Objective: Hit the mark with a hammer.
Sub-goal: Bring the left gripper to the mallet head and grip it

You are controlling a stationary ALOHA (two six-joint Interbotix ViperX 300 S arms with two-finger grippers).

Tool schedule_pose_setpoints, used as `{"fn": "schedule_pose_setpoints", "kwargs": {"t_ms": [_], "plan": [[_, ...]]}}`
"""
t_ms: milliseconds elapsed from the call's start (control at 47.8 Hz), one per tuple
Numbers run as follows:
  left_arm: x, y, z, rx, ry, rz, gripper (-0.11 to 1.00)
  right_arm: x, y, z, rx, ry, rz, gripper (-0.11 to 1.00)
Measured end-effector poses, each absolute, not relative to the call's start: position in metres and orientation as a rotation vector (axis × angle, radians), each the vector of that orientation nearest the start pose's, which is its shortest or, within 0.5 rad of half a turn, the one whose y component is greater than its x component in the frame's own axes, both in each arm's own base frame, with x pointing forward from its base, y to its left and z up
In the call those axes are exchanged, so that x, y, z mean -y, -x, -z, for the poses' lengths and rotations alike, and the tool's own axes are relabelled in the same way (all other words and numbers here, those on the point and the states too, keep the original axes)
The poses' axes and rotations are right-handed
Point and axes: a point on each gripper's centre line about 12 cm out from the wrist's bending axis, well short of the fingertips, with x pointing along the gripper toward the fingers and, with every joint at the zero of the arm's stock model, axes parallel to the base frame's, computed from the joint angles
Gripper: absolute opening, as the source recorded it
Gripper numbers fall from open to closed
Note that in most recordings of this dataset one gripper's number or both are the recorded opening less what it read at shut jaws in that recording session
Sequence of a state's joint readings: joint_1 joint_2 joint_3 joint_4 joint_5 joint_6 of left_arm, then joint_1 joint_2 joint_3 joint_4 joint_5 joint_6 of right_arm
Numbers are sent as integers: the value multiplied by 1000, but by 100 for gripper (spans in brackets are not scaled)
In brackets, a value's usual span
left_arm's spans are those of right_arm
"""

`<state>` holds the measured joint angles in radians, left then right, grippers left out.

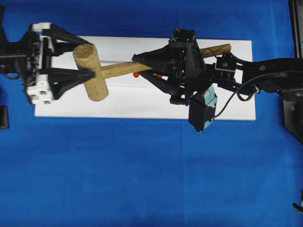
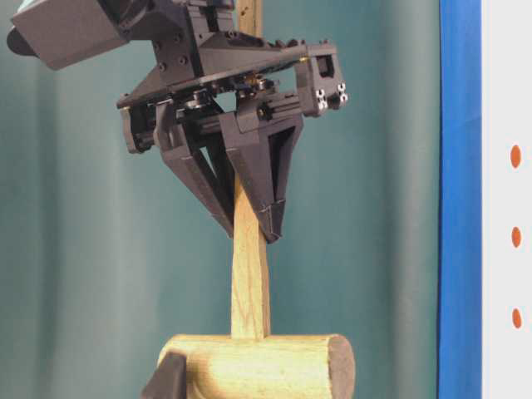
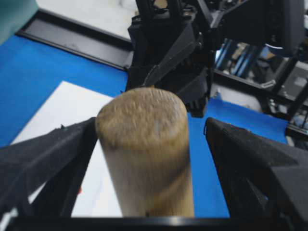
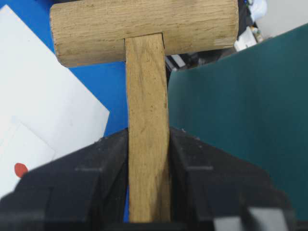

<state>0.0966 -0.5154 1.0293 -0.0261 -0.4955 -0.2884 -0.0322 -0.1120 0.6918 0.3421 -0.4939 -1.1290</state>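
Risk of a skewed swing that misses the mark [image 1: 136, 74]: hammer [image 1: 91, 72] held above the white sheet [image 1: 142, 101] only by the right hand [image 1: 142, 64] clenched on its thin handle, head between the left hand's [image 1: 87, 66] spread fingers, seemingly untouched.

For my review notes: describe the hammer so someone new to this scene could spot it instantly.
On the blue table lies a white board; above its left half is the hammer. Its thick, light-brown cylindrical head sits between the left gripper's open fingers, its flat handle clamped in the right gripper. It is the only wooden thing there.
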Motion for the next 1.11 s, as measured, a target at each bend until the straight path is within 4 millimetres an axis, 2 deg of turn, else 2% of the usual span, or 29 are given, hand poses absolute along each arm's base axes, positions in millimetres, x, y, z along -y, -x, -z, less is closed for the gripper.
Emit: {"fn": "schedule_pose_setpoints", "kwargs": {"t_ms": [272, 355, 460, 481, 1046, 1108], "plan": [[-30, -298, -264, -39, 350, -118, 91, 32, -392, -255, -184, 829, 137, 9], [-30, -298, -264, -44, 369, -119, 76, 32, -392, -255, -184, 828, 136, 9], [-31, -298, -261, -60, 396, -124, 46, 32, -392, -255, -184, 827, 138, 9], [-31, -298, -261, -62, 396, -125, 43, 33, -391, -255, -185, 827, 139, 9], [-32, -298, -260, -73, 379, -130, 45, 39, -393, -251, -261, 720, 141, 10], [-32, -297, -259, -76, 379, -131, 45, 39, -393, -249, -278, 699, 135, 20]]}}
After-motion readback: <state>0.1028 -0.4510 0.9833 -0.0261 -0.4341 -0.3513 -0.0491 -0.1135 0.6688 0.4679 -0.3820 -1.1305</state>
